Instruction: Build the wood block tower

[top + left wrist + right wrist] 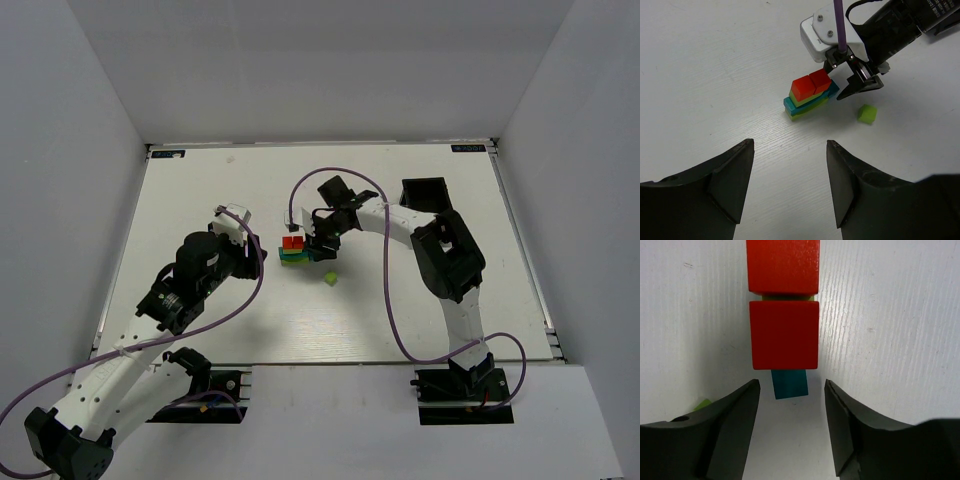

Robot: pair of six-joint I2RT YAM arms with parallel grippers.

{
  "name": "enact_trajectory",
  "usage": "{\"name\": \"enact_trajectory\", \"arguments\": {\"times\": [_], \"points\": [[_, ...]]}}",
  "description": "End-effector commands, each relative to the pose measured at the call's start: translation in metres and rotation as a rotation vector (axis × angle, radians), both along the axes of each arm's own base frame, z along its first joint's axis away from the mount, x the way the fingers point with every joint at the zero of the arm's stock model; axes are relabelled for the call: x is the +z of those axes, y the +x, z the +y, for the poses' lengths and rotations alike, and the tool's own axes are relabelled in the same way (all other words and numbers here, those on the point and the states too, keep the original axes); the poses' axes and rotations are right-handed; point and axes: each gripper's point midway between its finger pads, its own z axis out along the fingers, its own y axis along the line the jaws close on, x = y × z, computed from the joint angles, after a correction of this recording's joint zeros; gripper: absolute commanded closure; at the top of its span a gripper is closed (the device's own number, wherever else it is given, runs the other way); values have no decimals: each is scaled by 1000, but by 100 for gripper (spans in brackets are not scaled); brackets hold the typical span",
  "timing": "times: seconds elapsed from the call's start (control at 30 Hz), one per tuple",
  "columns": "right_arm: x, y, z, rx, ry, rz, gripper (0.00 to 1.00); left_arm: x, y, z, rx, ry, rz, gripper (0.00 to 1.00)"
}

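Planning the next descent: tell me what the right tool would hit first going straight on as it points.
Probably the nearer red cube atop the wood block tower. In the wrist view it lies dead ahead, just beyond the open right tool. Depth is unclear, so I cannot tell how far off it is.

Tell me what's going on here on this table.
Two robot arms are building a wood block tower: teal and lime-green bars with two red cubes on top. The right arm is right at the tower, jaws open and empty. The left arm hangs back, jaws open. One lime-green cube lies loose beside the tower.
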Motion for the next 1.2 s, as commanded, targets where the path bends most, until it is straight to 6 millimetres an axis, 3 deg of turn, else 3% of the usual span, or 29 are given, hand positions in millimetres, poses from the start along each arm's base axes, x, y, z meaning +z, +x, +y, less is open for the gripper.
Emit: {"name": "enact_trajectory", "arguments": {"times": [0.0, 0.07, 0.1, 0.33, 0.37, 0.47, 0.6, 0.73, 0.77, 0.8, 0.83, 0.87, 0.93, 1.0, 1.03, 1.07, 1.17], "points": [[5, -3, 3, 9, 6, 0, 38, 8, 0, 0, -2, -15, -20, 30], [4, -4, 3, 11, 4, 2, 24, 8, 0, 0, -2, -15, -20, 30], [5, -3, 3, 7, 8, 0, 10, 8, 0, 0, -2, -15, -20, 30], [17, 1, -7, -25, 13, -36, 10, 8, -1, 0, 1, -23, -17, 30], [29, 5, -9, -36, 23, -70, 10, 8, -1, 0, 1, -23, -17, 30], [39, 10, -19, -75, 29, -103, 10, 8, -1, 0, 1, -23, -17, 30], [48, 35, -43, -205, 6, -179, 10, 8, 0, 1, 10, -20, -18, 30], [65, 41, -62, -235, 31, -196, 10, 8, 0, 1, 10, -20, -18, 30], [65, 40, -68, -212, 29, -212, 10, 8, 0, 1, 10, -20, -18, 33], [72, 23, -68, -151, 70, -172, 10, 8, -1, 0, 1, -23, -17, 37], [76, 18, -67, -112, 94, -180, 10, 8, -1, 0, 1, -23, -17, 44], [69, 4, -70, -25, 103, -174, 10, 8, -2, -2, -11, -27, -14, 64], [67, -26, -69, 154, 160, -191, 20, 8, -4, -6, -42, -28, -13, 83], [57, -44, -73, 259, 151, -194, 38, 8, -5, -7, -55, -24, -15, 98], [51, -51, -73, 279, 146, -167, 53, 5, -4, -8, -55, -20, -7, 99], [45, -55, -71, 296, 140, -149, 56, 5, -4, -8, -55, -20, -6, 99], [32, -58, -66, 339, 111, -145, 51, 5, -4, -8, -55, -20, -6, 94]]}}
